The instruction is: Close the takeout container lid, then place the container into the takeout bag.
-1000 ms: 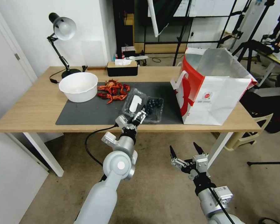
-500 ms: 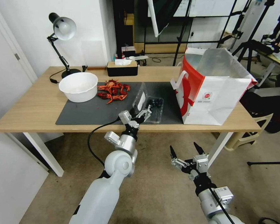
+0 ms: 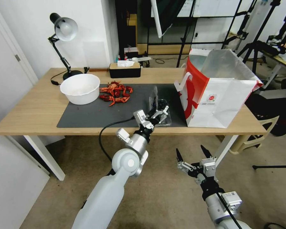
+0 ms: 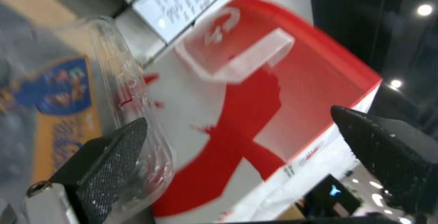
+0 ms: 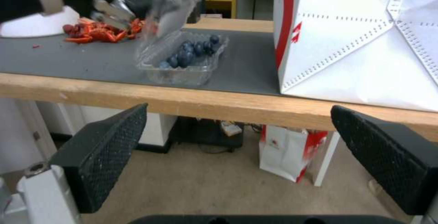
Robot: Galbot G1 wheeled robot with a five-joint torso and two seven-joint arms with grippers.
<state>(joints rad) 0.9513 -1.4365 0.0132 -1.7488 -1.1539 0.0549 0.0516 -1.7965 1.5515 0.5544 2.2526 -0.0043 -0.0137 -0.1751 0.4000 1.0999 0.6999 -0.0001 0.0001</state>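
Observation:
The takeout container is a clear tray of blueberries near the mat's front edge, close to the bag; it also shows as the berry tray. Its lid stands almost upright on the hinge, its label facing my left wrist camera. My left gripper is open, and one finger pad presses against the lid's clear plastic. The takeout bag stands open-topped to the right of the tray. My right gripper is held open in front of the table's front edge, holding nothing.
A white bowl and a pile of red crayfish lie on the grey mat to the left. A desk lamp and a tissue box stand at the back. The wooden table edge lies in front of my right gripper.
My left gripper has moved right, swinging the lid from lying flat open to almost upright above the berries. The right gripper has barely moved.

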